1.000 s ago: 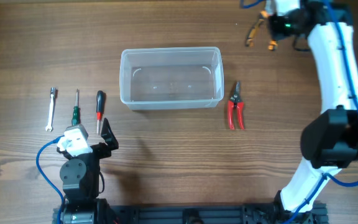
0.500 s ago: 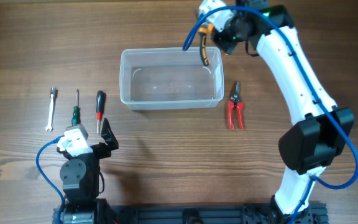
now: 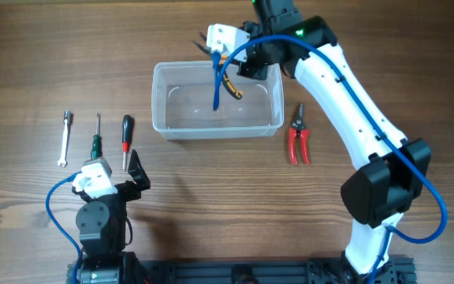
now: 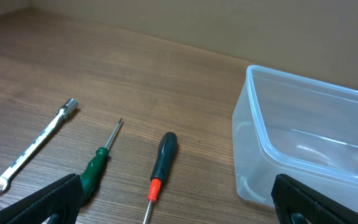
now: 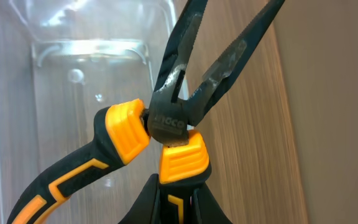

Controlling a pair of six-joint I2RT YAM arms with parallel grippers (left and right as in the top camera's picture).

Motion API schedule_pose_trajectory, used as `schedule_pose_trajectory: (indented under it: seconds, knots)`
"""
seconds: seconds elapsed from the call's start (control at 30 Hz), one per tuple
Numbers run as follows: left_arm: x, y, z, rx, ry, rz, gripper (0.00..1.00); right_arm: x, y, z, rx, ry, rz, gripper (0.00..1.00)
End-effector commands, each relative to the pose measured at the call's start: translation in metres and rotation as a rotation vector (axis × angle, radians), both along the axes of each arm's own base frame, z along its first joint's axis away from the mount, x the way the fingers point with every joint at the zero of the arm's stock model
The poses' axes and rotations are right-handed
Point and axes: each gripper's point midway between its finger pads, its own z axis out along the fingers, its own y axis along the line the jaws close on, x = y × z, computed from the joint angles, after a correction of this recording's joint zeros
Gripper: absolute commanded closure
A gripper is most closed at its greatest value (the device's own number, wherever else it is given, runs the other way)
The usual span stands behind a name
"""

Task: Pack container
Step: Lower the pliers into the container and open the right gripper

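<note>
Container [image 3: 161, 110] sits below R claw [image 3: 228, 71], which grips orange-black pliers [image 5: 166, 130] over it.

The left gripper [image 4: 176, 186] has its fingers spread wide, empty. Ahead of it, from far left toward centre, a wrench [image 4: 32, 145], a green-handled screwdriver [image 4: 95, 169] and a black-handled screwdriver [image 4: 164, 155] lie side by side, not touching, on the wooden table [image 4: 166, 74]. The clear container [image 4: 250, 149] stands ahead to the right.

Wooden table [image 3: 38, 47], container [image 3: 211, 131], wrench [image 3: 64, 140], screwdrivers [image 3: 96, 136], red pliers [image 3: 298, 139]
</note>
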Motion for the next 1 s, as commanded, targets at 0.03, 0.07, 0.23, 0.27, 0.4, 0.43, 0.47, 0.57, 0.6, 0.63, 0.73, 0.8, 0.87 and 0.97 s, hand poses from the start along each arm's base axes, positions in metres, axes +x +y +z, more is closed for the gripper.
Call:
schedule_pose_trajectory:
  seconds: [0.03,0.07,0.23,0.27,0.4,0.43,0.47,0.57,0.6,0.63,0.73,0.8,0.87,0.97]
  knots:
    - [0.0,0.001,0.001,-0.005,-0.004,0.007,0.0,-0.009,0.01,0.013,0.03,-0.012,0.078,0.96]
    - [0.0,0.001,0.001,-0.005,-0.004,0.007,0.0,-0.012,0.01,0.011,0.026,-0.005,0.092,0.96]
    - [0.0,0.001,0.001,-0.005,-0.004,0.007,0.0,-0.013,0.009,0.001,0.014,0.026,0.092,0.96]
    - [0.0,0.001,0.001,-0.005,-0.004,0.007,0.0,-0.013,0.009,-0.006,0.007,0.041,0.092,0.96]
    - [0.0,0.001,0.001,-0.005,-0.004,0.007,0.0,-0.01,0.011,-0.027,-0.01,0.079,0.091,0.96]
    - [0.0,0.001,0.001,-0.005,-0.004,0.007,0.0,-0.009,0.011,-0.033,-0.015,0.09,0.092,0.96]
    - [0.0,0.001,0.001,-0.005,-0.004,0.007,0.0,-0.009,0.011,-0.039,-0.02,0.102,0.091,0.96]
    - [0.0,0.001,0.001,-0.005,-0.004,0.007,0.0,-0.007,0.012,-0.058,-0.034,0.137,0.091,0.96]
    - [0.0,0.001,0.001,-0.005,-0.004,0.007,0.0,-0.007,0.012,-0.063,-0.038,0.146,0.091,0.96]
    - [0.0,0.001,0.001,-0.005,-0.004,0.007,0.0,-0.006,0.013,-0.07,-0.043,0.158,0.09,0.96]
    - [0.0,0.001,0.001,-0.005,-0.004,0.007,0.0,-0.005,0.013,-0.09,-0.057,0.191,0.09,0.96]
    - [0.0,0.001,0.001,-0.005,-0.004,0.007,0.0,-0.005,0.013,-0.098,-0.064,0.207,0.089,0.96]
    - [0.0,0.001,0.001,-0.005,-0.004,0.007,0.0,-0.005,0.013,-0.107,-0.071,0.223,0.089,0.96]
    - [0.0,0.001,0.001,-0.005,-0.004,0.007,0.0,-0.005,0.013,-0.115,-0.077,0.238,0.089,0.96]
